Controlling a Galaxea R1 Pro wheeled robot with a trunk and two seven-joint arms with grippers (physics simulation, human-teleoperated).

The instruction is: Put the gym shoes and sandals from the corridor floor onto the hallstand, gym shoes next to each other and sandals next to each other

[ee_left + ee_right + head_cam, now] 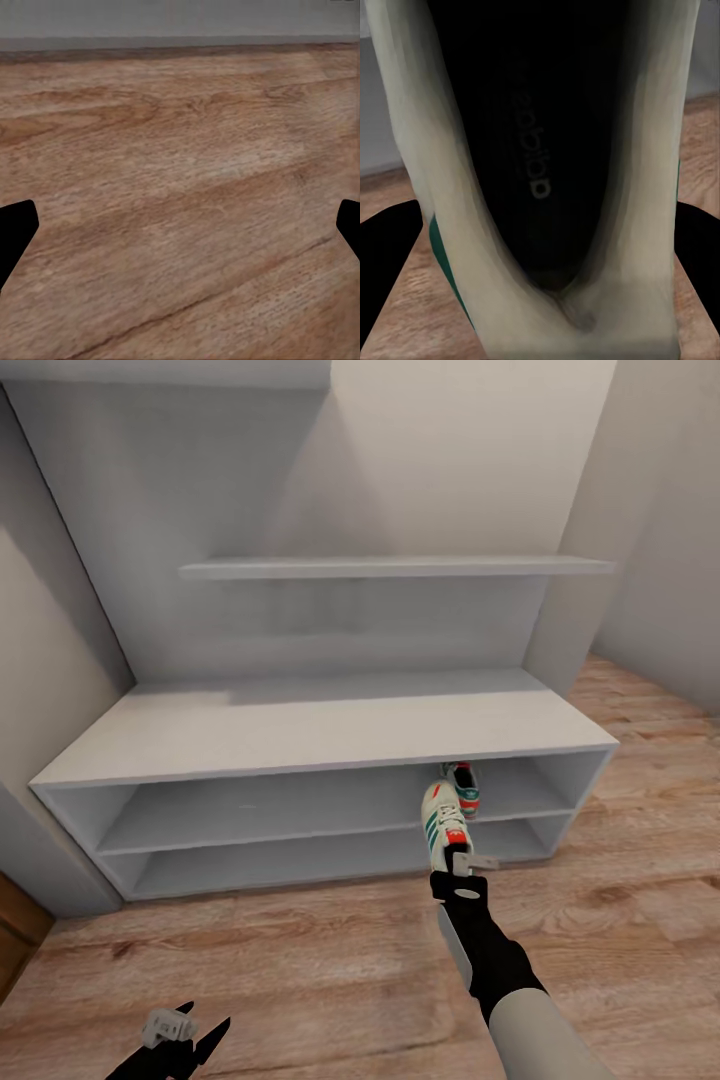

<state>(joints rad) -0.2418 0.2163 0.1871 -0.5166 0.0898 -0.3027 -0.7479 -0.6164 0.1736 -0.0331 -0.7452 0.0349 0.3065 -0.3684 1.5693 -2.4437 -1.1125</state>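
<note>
Held sneaker: cream-white, teal stripes, red-orange tongue label, toe toward the rack, in front of the upper shelf row. Second sneaker just beside it on that shelf, right of centre. Rack pale grey. Floor wood-plank.

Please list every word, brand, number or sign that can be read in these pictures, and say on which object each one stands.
"adidas": printed on the dark insole inside the gym shoe held by the right gripper, right wrist view.
Red tongue label on that shoe: too small and blurred to read, head view.
Second gym shoe on the hallstand: no readable text.
</note>
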